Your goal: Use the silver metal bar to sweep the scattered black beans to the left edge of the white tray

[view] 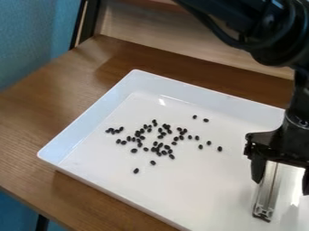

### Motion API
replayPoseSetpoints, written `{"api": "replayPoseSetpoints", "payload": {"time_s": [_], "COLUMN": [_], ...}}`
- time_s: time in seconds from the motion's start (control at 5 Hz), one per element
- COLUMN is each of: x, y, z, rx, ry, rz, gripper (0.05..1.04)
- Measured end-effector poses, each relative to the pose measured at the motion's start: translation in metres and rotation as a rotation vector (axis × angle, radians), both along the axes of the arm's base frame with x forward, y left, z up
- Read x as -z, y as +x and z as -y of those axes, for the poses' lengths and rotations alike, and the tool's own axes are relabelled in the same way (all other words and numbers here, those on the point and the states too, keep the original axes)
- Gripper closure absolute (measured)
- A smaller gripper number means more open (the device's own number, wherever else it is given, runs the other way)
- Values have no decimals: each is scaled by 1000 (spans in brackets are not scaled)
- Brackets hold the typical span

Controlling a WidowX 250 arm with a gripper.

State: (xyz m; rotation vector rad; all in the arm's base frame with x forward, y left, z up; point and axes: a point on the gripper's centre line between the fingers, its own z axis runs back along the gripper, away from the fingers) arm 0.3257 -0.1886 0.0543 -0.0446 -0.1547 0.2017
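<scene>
Black two-finger gripper (282, 187) at right edge of frame, jaws open, one finger either side of slotted metal bar (269, 189); contact with bar cannot be told. Bar at lower right, over white tray (96, 115) on wooden table (36, 122). Black beans (167, 147) (identity judged from oval shape) scattered about tray's middle, left of bar. Bar probably rigid, fairly light, slippery on smooth faces; best hold across long sides, near upper end. Beans probably hard, light, prone to roll.

Texts: none legible | labels: none | brands: none | numbers: none legible | signs: none legible
</scene>
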Motion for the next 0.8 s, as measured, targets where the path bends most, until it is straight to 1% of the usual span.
{"api": "replayPoseSetpoints", "payload": {"time_s": [0.2,0.4,0.6,0.8], "x": [3,10,26,28], "y": [3,2,6,11], "z": [-3,-9,-17,-30], "rx": [1,-3,-29,-42], "ry": [7,21,51,50], "rz": [6,4,-18,-18], "gripper": [121,403,673,681]}}
